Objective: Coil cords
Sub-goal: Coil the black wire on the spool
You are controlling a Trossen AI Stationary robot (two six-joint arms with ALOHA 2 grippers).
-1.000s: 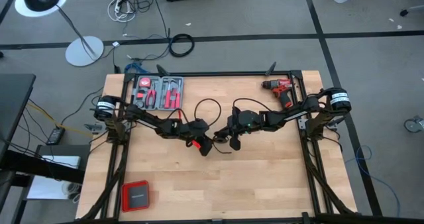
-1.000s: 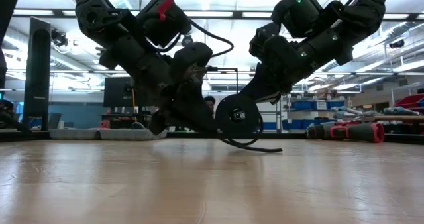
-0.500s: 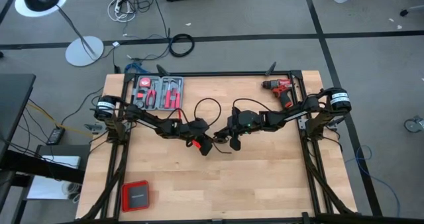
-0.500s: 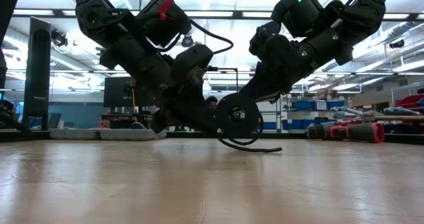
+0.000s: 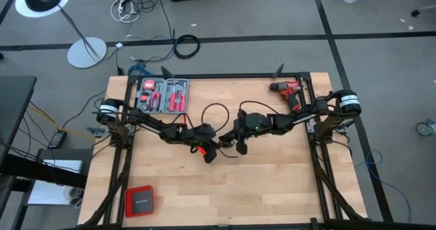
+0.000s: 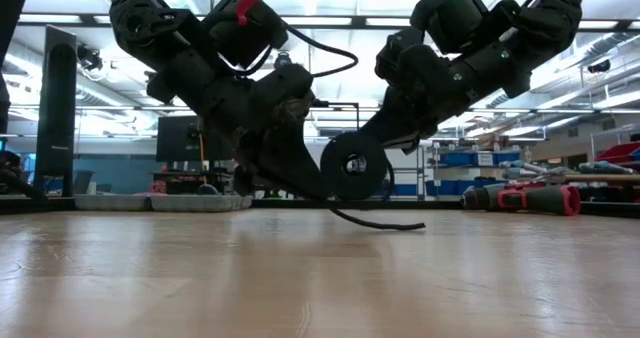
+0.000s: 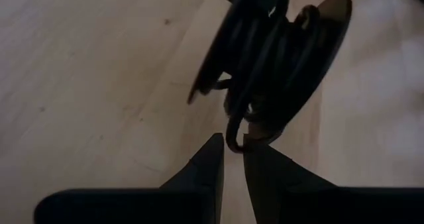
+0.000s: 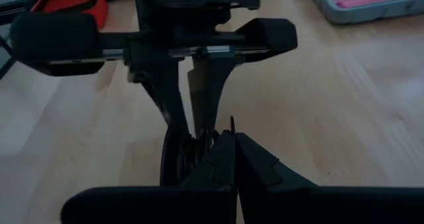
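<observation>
A thin black cord (image 5: 212, 107) is partly wound on a small black reel (image 6: 352, 166), which hangs just clear of the table's middle. A tail (image 6: 385, 223) lies on the wood. My left gripper (image 7: 233, 148) comes from the table's left, slanting down, and is part open at the cord right below the reel (image 7: 285, 45). My right gripper (image 8: 233, 141) comes from the right, slanting down, and is shut at the reel (image 8: 175, 168). My left gripper's two fingertips stand apart at a single strand of the cord (image 7: 232, 136), where it bends off the reel's windings. The fingers slant down from the table's left. My right gripper is shut on the reel, which it holds upright and clear of the table. Its own fingers hide which part they have.
A red drill (image 5: 289, 92) lies at the far right and an open grey case of pliers (image 5: 162, 94) at the far left. A red and black box (image 5: 139, 201) sits at the near left corner. The near half of the table is bare wood.
My left gripper has rolled about its own axis without leaving its place, still part open at the cord. The left arm's own cable loop has shifted with it, and the reel now hangs a little higher above the table.
</observation>
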